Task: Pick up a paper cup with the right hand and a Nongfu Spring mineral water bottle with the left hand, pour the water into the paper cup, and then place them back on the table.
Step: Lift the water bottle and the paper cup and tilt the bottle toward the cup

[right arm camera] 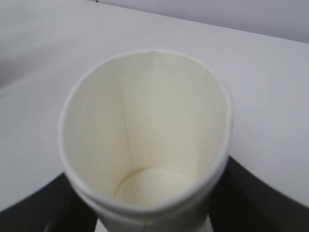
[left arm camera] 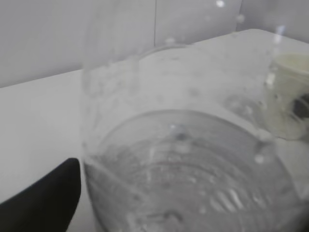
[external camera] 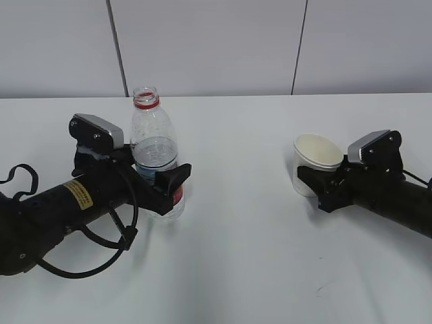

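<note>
Paper cup (external camera: 316,162) sits clamped in the right jaws; the left jaws are still closing around the bottle.

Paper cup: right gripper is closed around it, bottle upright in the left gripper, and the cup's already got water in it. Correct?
Not quite. The paper cup is empty: the right wrist view shows its dry bottom. The right gripper does hold it, and the bottle stands upright in the left gripper.

The left gripper (external camera: 164,181) hides the bottle's label (external camera: 177,196); its base is blurred.

No legible text; yellow sticker (external camera: 80,194) print too small.
</note>
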Tool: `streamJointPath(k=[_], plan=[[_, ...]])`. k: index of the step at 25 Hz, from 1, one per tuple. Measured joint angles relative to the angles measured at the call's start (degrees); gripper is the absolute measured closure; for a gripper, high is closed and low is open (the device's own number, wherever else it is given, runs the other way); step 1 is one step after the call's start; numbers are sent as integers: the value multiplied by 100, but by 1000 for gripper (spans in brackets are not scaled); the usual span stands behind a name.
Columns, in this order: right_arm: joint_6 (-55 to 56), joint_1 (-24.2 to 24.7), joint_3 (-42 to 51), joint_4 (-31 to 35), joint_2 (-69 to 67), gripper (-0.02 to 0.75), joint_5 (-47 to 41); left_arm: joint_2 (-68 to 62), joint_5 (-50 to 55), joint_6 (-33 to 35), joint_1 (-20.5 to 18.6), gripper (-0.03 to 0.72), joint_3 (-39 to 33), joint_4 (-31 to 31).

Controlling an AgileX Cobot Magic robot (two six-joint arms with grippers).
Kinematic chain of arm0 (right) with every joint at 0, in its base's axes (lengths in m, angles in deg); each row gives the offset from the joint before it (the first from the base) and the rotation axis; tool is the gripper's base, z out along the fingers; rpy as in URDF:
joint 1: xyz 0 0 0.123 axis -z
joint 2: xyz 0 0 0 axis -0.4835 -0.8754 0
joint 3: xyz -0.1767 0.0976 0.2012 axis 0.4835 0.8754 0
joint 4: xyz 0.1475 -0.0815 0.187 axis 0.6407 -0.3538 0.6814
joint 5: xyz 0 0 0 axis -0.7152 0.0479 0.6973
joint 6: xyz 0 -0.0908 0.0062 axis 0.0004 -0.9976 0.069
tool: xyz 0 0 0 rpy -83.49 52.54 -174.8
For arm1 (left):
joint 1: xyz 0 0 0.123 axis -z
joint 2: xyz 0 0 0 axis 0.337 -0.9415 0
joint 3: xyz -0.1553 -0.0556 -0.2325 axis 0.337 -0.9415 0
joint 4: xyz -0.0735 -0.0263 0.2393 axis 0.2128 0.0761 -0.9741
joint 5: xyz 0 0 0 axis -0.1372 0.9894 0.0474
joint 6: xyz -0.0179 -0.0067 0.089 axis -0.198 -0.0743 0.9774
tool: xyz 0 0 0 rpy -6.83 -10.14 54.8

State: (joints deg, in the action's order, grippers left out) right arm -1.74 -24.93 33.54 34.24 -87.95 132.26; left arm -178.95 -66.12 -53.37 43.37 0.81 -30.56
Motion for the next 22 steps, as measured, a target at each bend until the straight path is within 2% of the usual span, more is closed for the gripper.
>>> streamJointPath(k=[10, 22], plan=[[0, 0, 0, -41, 0, 295, 0, 0, -5, 0, 0, 203, 0, -5], [262, 0, -13, -977, 12, 297, 38, 0, -5, -17, 0, 288, 0, -81]])
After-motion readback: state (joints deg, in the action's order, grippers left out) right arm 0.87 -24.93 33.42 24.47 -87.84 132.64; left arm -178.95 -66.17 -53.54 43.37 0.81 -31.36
